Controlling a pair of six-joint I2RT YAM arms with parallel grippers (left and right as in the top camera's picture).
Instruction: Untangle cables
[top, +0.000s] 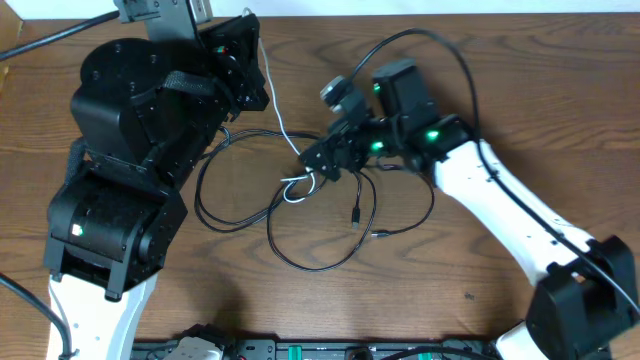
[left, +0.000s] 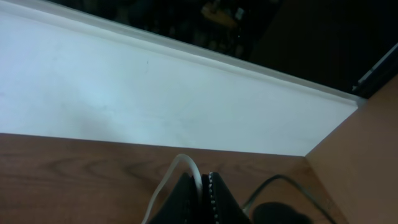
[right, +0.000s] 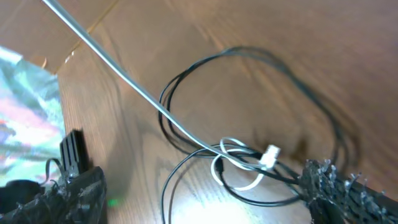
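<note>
**A:** Left gripper (left: 201, 180)?
**B:** Clenched on the white cable (top: 281, 122), upper left of the overhead view. The cable runs taut down to the knot at centre frame.
**A:** Right gripper (top: 330, 165)?
**B:** Released, fingers spread wide over the knot. The black cables (top: 305, 268) loop around centre frame.

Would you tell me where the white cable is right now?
Overhead, the white cable runs from the left gripper down to the tangle of black cables mid-table.
</note>
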